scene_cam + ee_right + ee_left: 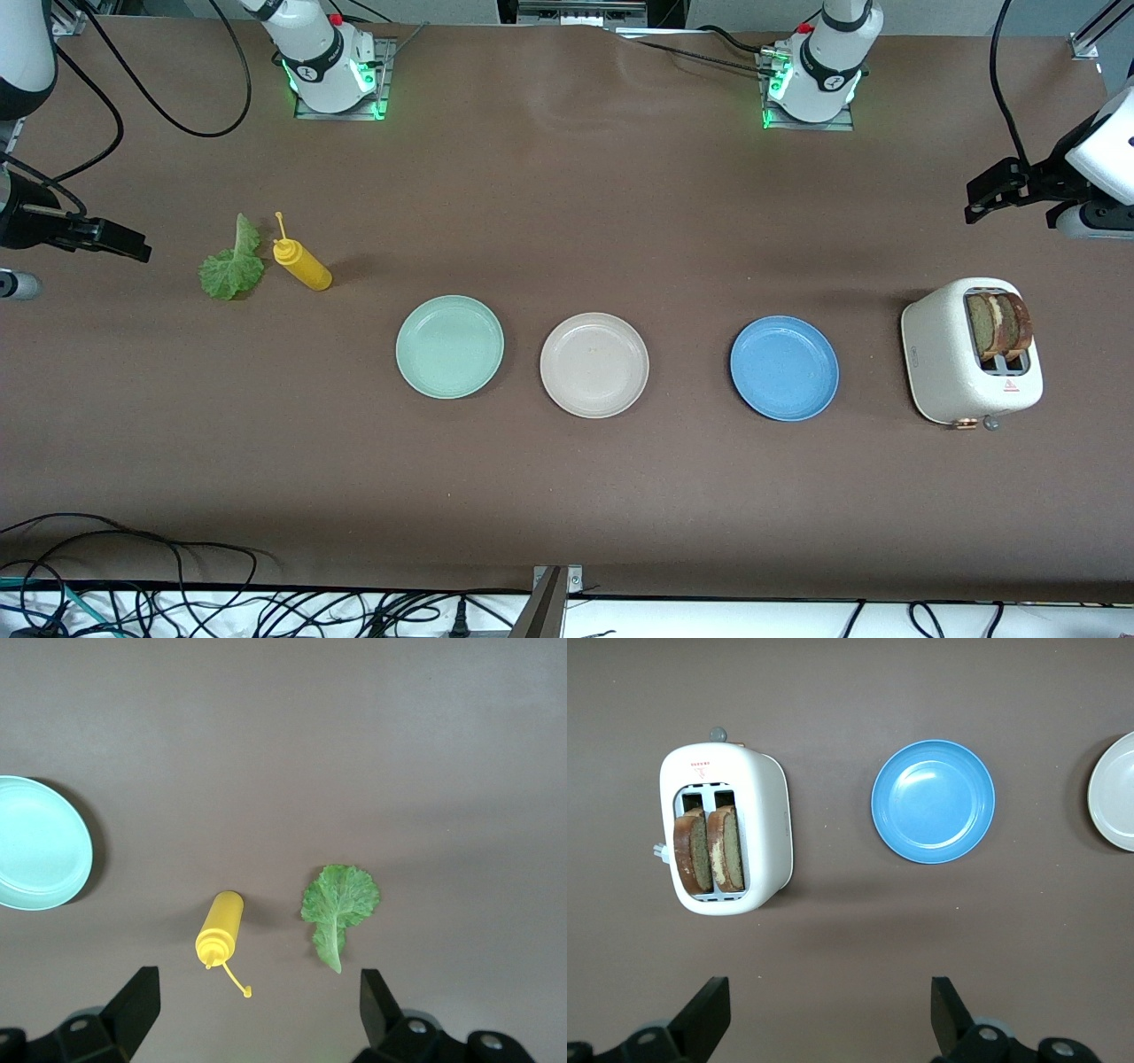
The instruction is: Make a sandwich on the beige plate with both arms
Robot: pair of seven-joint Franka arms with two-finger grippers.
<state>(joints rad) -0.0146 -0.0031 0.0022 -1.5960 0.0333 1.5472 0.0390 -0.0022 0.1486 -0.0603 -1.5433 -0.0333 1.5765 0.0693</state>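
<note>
Lowest in the front frame we see three bare plates in a row: the beige plate [594, 364] at centre, a mint green plate [450, 346] and a blue plate [784, 368] flanking it. At the frame's right edge a white toaster [970, 363] holds two bread slices [998, 323], apparently upright. Higher, toward the right arm's end, a lettuce leaf [232, 263] lies beside a yellow squeeze bottle [302, 264]. The left gripper [830, 1020] hangs above the table near the toaster, fingers spread wide and holding nothing; the right gripper [260, 1014] likewise by the leaf.

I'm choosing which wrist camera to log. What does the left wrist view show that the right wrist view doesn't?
Left wrist only: toaster with two bread slices standing in its slots, blue plate, edge of the beige plate, open left gripper.
Right wrist only: lettuce leaf, mustard bottle, green plate, open right gripper.
Both: brown table.
</note>
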